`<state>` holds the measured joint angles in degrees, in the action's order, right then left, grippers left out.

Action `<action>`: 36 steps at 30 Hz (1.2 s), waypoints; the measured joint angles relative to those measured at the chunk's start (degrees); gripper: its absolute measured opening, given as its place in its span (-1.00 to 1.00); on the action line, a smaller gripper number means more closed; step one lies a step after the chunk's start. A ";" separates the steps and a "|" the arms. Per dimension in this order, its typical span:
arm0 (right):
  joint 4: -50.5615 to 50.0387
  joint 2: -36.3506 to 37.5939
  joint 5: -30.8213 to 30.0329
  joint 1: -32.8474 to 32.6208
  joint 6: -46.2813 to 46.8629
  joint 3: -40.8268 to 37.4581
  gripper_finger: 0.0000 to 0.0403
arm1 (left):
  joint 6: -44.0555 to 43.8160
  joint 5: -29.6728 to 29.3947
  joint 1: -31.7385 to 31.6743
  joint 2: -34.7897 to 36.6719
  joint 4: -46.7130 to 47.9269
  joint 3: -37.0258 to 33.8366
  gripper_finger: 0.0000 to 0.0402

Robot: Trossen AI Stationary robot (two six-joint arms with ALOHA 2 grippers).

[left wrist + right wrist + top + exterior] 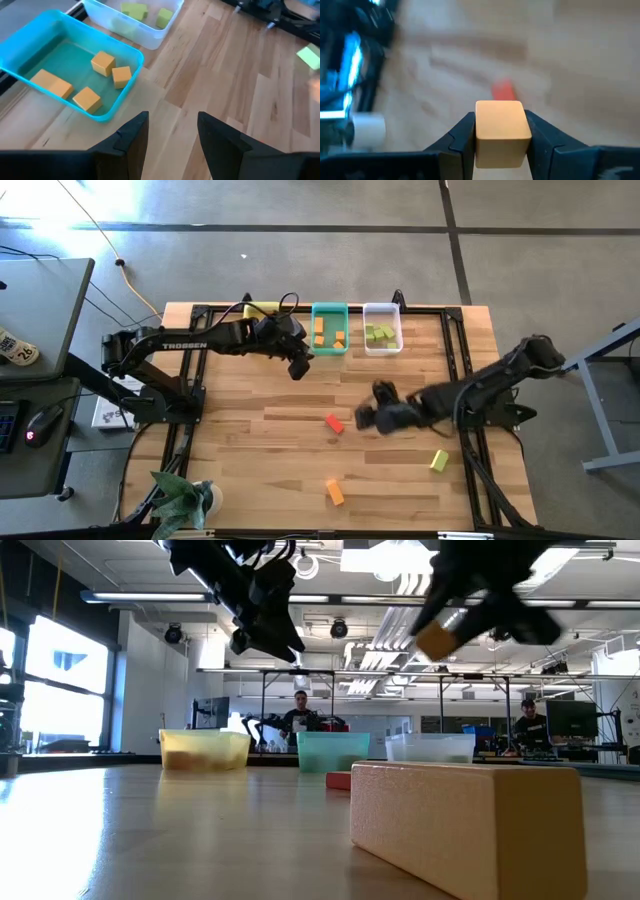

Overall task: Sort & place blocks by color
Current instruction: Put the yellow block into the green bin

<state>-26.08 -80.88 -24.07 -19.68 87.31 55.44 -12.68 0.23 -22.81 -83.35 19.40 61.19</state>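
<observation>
My right gripper (363, 418) hangs over the middle of the table, shut on an orange cube (501, 127) that also shows high in the low view (437, 640). A red block (334, 423) lies on the wood just left of it. An orange bar (335, 492) lies near the near edge and a light green block (439, 461) toward the right. My left gripper (298, 367) is open and empty, raised beside the teal bin (330, 343), which holds several orange blocks (102, 63). The clear bin (383, 346) holds green blocks (134, 10). My right gripper pinches the orange cube by two opposite side faces (479, 131), one finger on each. The cube's end face (501, 120) looks out between the fingertips. The fingers come from the table's right, slanting down. The cube is lifted well clear of the table.
A yellow bin (262, 310) stands at the far edge, left of the teal one, partly behind the left arm. A potted plant (180, 498) sits at the near left corner. In the low view, people (300, 712) sit in the room beyond the table.
</observation>
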 joint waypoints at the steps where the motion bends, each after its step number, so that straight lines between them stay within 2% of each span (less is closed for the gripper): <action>1: 1.61 0.00 -1.30 2.26 -3.16 0.00 -0.47 | 0.35 0.76 -0.17 0.00 0.00 0.00 -0.22; 5: 7.90 0.00 -2.93 11.61 -15.66 0.00 -0.47 | 0.87 1.70 -0.48 0.00 0.00 0.00 -0.22; 10: 14.98 0.00 -0.07 22.77 -31.33 0.00 -0.47 | 0.89 1.66 -0.48 0.00 -0.02 0.00 -0.22; 17: 24.91 -0.12 3.29 34.75 -46.68 0.00 -0.47 | -0.60 1.53 -0.48 0.00 -0.04 0.00 -0.22; 23: 37.51 -4.19 4.50 39.42 -55.50 0.00 -0.47 | -0.61 1.53 -0.44 0.00 -0.04 0.00 -0.22; 28: 43.47 -10.63 11.60 41.15 -60.30 0.00 -0.47 | -0.62 1.64 -0.42 0.00 -0.04 0.00 -0.22; 32: 43.37 -16.57 18.26 42.37 -59.01 0.00 -0.47 | -0.60 2.02 -0.42 0.00 -0.02 0.00 -0.22; 36: 43.68 -20.23 20.02 43.02 -56.36 0.00 -0.47 | -0.38 3.75 -0.42 0.00 0.00 0.00 -0.22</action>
<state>17.61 -101.12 -4.05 23.35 30.95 55.44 -13.06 3.98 -23.22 -83.35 19.40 61.19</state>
